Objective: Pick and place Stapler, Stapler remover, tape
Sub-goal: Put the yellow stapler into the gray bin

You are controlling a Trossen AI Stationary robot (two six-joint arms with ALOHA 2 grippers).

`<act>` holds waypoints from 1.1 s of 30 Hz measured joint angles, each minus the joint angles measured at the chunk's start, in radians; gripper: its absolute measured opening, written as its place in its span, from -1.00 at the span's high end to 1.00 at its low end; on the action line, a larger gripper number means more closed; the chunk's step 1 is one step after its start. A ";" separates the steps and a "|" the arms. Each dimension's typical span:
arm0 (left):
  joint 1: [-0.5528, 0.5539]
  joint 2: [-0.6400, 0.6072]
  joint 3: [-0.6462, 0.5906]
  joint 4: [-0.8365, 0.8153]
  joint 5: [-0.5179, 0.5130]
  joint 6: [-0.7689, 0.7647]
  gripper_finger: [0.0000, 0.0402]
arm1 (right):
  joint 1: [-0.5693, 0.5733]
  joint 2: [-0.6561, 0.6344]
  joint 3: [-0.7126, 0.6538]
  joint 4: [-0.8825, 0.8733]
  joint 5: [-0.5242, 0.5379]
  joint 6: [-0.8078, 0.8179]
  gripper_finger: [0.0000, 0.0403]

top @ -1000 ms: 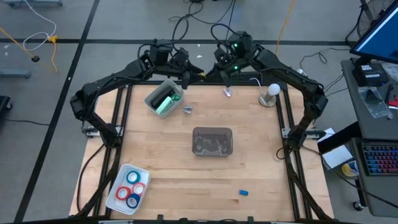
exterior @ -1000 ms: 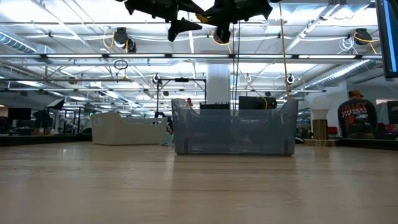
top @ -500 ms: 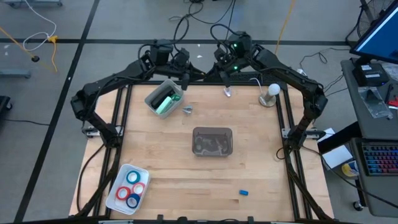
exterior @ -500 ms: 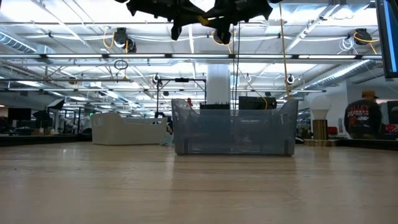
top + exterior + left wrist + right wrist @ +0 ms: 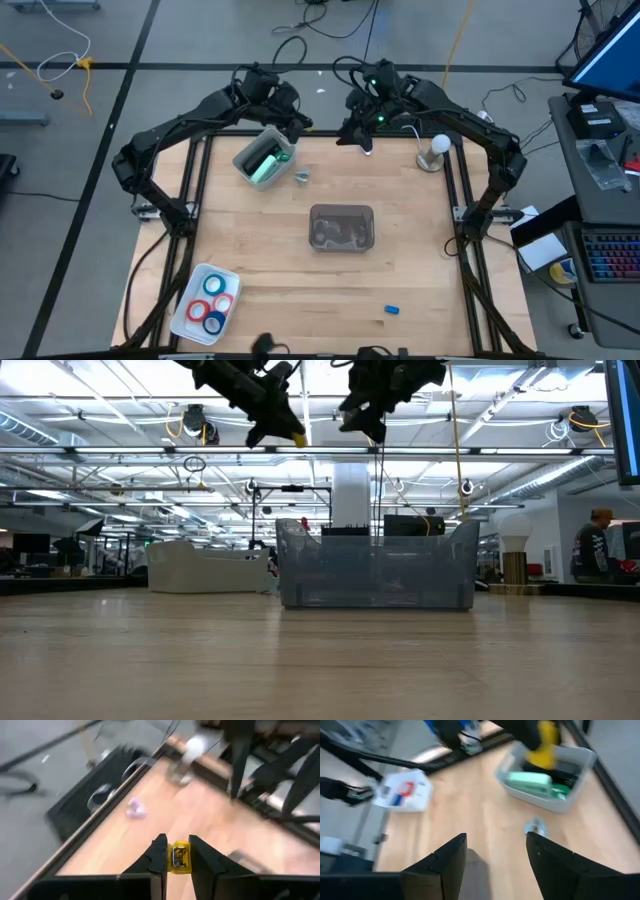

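Note:
My left gripper (image 5: 176,840) hangs high above the table's far edge, shut on a small yellow piece (image 5: 542,742) with a silvery face. My right gripper (image 5: 495,842) stands open and holds nothing, close by on the right (image 5: 355,135). The mint-green stapler (image 5: 265,162) lies in a pale bin (image 5: 245,152) at the far left. A silvery stapler remover (image 5: 302,177) rests on the wood beside that bin. The tape rings (image 5: 210,300), blue and red, lie in a white tray (image 5: 185,322) at the near left. My left gripper pinches the yellow piece by its two sides (image 5: 180,857), between the two fingers at their free ends. The fingers (image 5: 275,420) slant downward. The piece sticks out past the tips (image 5: 298,438), lifted well clear of the table.
A clear bin (image 5: 342,227) stands in the table's middle. A pale bulb-shaped thing (image 5: 435,150) stands at the far right, and a small blue item (image 5: 392,309) lies near the front edge. A small pale lilac piece (image 5: 135,809) lies on the wood by the far edge.
The two grippers met tip to tip above the far edge and have drawn apart. My left gripper has gone toward the table's left and slightly down with the yellow piece. My right gripper has gone slightly right and down without it.

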 joint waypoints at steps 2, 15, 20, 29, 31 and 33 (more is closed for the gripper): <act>0.013 -0.001 0.000 -0.095 -0.071 0.002 0.75 | -0.003 0.000 0.000 -0.026 0.036 -0.027 -0.01; 0.068 0.177 0.000 -0.405 -0.278 -0.083 0.75 | -0.006 0.000 -0.001 -0.029 0.081 -0.080 -0.03; 0.081 0.304 0.000 -0.409 -0.236 -0.097 0.75 | -0.006 0.000 -0.001 -0.030 0.082 -0.080 -0.01; 0.109 0.446 0.000 -0.410 -0.225 -0.111 0.74 | -0.006 0.000 -0.002 -0.030 0.083 -0.077 -0.03; 0.109 0.455 0.000 -0.408 -0.225 -0.111 0.74 | -0.006 0.000 -0.002 -0.030 0.083 -0.077 -0.02; 0.108 0.456 0.000 -0.408 -0.225 -0.111 0.73 | -0.006 0.000 -0.002 -0.029 0.083 -0.077 -0.01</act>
